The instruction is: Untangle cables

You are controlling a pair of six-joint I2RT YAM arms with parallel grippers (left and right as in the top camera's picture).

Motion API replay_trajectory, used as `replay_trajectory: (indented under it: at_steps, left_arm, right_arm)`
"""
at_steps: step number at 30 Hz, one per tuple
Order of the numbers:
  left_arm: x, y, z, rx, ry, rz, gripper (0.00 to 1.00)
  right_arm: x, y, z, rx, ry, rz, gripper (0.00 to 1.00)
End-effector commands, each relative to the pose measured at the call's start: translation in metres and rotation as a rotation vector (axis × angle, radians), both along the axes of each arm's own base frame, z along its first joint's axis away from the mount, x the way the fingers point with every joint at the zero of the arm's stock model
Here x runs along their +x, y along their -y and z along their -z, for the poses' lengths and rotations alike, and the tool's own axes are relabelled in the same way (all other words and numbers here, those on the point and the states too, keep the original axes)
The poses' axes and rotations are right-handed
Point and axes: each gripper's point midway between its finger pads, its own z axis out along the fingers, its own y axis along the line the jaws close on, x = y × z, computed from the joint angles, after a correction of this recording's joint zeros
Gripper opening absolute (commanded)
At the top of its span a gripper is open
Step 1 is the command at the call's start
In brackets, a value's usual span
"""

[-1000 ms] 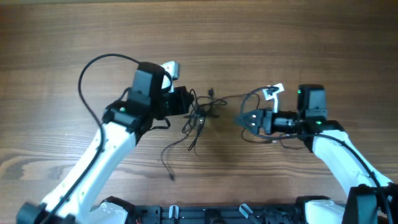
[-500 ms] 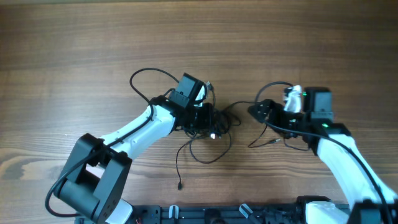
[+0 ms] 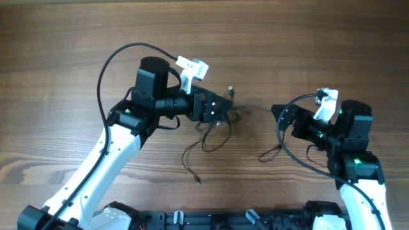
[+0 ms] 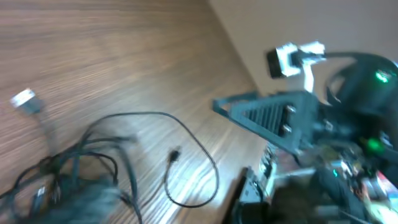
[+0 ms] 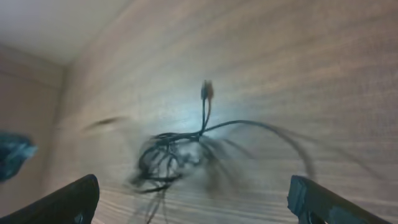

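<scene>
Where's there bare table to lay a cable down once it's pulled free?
Bare wood runs along the whole far side of the table, beyond both arms, and left of the left arm. The middle is crowded: the cable tangle lies by the left gripper, right gripper opposite, loose ends trailing nearward.

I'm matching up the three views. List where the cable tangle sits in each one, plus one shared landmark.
Overhead: cable tangle at centre.
Left wrist: bottom left, blurred.
Right wrist: left of centre.
Shared landmark: the right gripper, open, in all three views.
</scene>
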Motion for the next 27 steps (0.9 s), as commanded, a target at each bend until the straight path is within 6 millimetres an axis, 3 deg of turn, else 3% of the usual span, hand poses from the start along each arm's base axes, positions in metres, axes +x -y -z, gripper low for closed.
replay_trajectory:
  at_steps: [1,4,6,11,13,15,17,19,23,24,27]
  left_arm:
    - [0.025,-0.02,0.028,0.089,-0.168,-0.258,1.0]
    - [0.032,-0.043,0.055,0.163,-0.335,-0.48,1.0]
    - [0.031,-0.048,0.061,0.178,-0.375,-0.523,1.0]
    - [0.018,-0.029,0.064,0.189,-0.383,-0.468,0.83]
    - [0.012,-0.019,0.074,0.209,-0.424,-0.476,0.79]
    - [0.01,-0.015,0.094,0.25,-0.485,-0.532,0.77]
    - [0.01,-0.015,0.119,0.282,-0.584,-0.604,0.74]
    - [0.011,-0.018,0.138,0.288,-0.689,-0.66,0.78]
    - [0.021,-0.034,0.147,0.269,-0.755,-0.714,0.79]
    - [0.024,-0.038,0.147,0.26,-0.762,-0.725,0.8]
    - [0.032,-0.054,0.147,0.24,-0.785,-0.763,0.89]
  right_arm:
    - [0.002,-0.002,0.015,-0.008,-0.047,-0.036,0.99]
    - [0.003,-0.002,0.033,0.0,-0.121,-0.035,1.0]
    - [0.003,-0.003,0.047,0.006,-0.174,-0.035,1.0]
    - [0.0,-0.012,0.064,0.057,-0.248,-0.083,1.0]
    - [0.0,-0.019,0.06,0.076,-0.219,-0.139,1.0]
    - [0.002,-0.033,0.042,0.106,-0.099,-0.27,0.99]
    - [0.003,-0.049,0.017,0.154,0.062,-0.413,0.87]
    - [0.003,-0.061,-0.009,0.209,0.202,-0.524,0.69]
    - [0.0,-0.075,-0.02,0.221,0.266,-0.594,0.41]
    - [-0.004,-0.083,-0.02,0.225,0.264,-0.623,0.37]
    - [-0.018,-0.112,-0.013,0.175,0.273,-0.724,0.42]
